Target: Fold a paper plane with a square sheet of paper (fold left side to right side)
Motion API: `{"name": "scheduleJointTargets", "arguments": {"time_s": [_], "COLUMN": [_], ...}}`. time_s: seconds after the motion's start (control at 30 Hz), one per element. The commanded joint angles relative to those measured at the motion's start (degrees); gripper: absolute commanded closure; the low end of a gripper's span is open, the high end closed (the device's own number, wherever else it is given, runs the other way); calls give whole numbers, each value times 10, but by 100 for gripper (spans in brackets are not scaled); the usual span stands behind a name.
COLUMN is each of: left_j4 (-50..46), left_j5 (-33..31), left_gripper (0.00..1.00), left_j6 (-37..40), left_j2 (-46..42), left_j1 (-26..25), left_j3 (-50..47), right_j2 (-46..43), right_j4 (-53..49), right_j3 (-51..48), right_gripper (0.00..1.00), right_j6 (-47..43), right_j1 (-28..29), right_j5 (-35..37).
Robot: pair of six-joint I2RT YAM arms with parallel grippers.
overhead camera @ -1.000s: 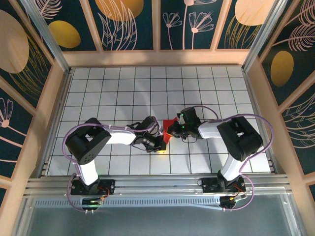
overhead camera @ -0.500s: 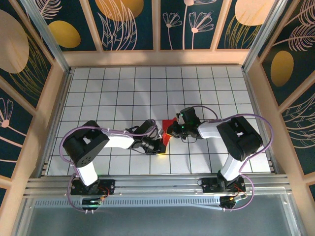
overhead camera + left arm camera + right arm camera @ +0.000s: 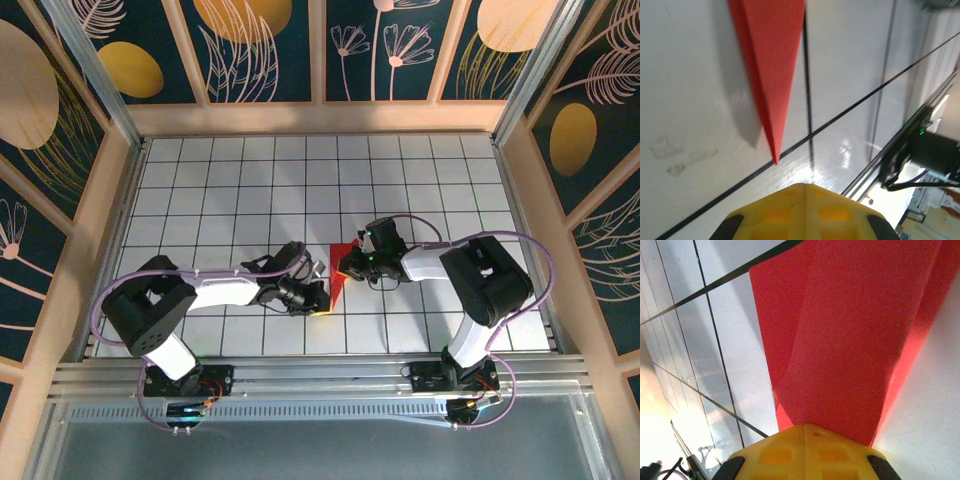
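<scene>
The red square sheet of paper, folded into a slim paper plane [image 3: 337, 272], lies flat on the white grid table [image 3: 250, 180] between the two arms, its sharp tip toward the near edge. My left gripper [image 3: 320, 298] is shut and low over the table, just left of that tip. In the left wrist view the tip of the plane [image 3: 771, 60] ends a short way ahead of the shut left gripper [image 3: 805, 189], not touching it. My right gripper [image 3: 350, 266] is shut, its closed tips resting on the wide end of the plane [image 3: 850, 330] in the right wrist view [image 3: 805, 429].
Wooden frame walls [image 3: 90, 230] enclose the table on three sides. A metal rail [image 3: 320, 375] with both arm bases runs along the near edge. The right arm's base and cables [image 3: 927, 155] stand beyond the plane's tip.
The left arm has swung left and its gripper has drawn back off the paper, uncovering the pointed end. The right gripper has stayed on the wide end.
</scene>
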Motion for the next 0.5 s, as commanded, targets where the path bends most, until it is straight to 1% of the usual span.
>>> {"name": "scheduleJointTargets", "arguments": {"time_s": [0.0,0.23,0.47], "left_j4": [-16,-7,12], "left_j5": [13,10,-2], "left_gripper": [100,100,100], "left_j6": [-5,16,17], "left_j2": [1,83,127], "left_j1": [15,17,17], "left_j3": [37,100,133], "right_j2": [33,36,36], "right_j4": [-80,-82,-83], "right_j3": [-17,-14,-14], "right_gripper": [100,100,100], "right_j6": [-10,-10,-12], "right_j1": [10,10,10], "right_j5": [43,44,44]}}
